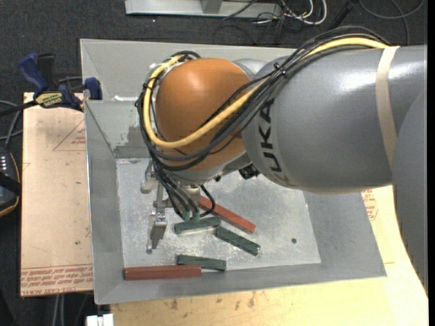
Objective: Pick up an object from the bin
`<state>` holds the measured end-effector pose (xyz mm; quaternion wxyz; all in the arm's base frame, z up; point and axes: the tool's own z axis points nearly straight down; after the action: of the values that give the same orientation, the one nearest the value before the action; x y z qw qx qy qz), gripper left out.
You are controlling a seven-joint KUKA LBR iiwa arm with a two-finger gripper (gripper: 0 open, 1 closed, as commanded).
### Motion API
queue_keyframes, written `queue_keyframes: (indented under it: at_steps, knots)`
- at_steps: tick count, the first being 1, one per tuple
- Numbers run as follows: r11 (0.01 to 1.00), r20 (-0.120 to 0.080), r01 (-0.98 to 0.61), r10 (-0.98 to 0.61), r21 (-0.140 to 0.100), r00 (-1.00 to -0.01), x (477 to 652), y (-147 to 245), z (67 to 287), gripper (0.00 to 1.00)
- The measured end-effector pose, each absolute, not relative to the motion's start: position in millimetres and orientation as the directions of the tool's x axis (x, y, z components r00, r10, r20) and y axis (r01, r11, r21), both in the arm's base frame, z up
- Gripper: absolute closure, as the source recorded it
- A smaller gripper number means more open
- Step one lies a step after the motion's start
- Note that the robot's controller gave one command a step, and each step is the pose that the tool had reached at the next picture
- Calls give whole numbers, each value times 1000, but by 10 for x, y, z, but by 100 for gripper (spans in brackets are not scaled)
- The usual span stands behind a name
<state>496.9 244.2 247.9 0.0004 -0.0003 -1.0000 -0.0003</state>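
Pincer (162,231) hangs low in the bin (285,209), just left of a green stick (197,224) touching a red stick (230,217); released or clenched, cannot tell; risk: an off-centre bite skids the green stick aside or snags both.

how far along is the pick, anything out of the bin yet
Done: the gripper is down low in the bin, beside the left end of a green bar. In hand: nothing shows as lifted; that bar, the red bar behind it and the long red-brown bar near the front wall all lie on the floor. Left: the grasp and the lift.
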Motion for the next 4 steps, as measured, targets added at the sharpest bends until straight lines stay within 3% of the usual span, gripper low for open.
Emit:
queue_keyframes:
  at_steps: [1, 2, 3, 4]
  knots:
    - [1000, 1, 1, 1, 1, -1000, 4969, 2442, 2479, 0]
    - [996, -2, -89, -89, 2, -996, 5026, 1991, 2216, 0]
    - [992, 3, -125, -125, -1, -992, 5084, 1815, 2124, 0]
    - [974, -2, -226, -226, 1, -974, 4962, 1595, 1736, 0]
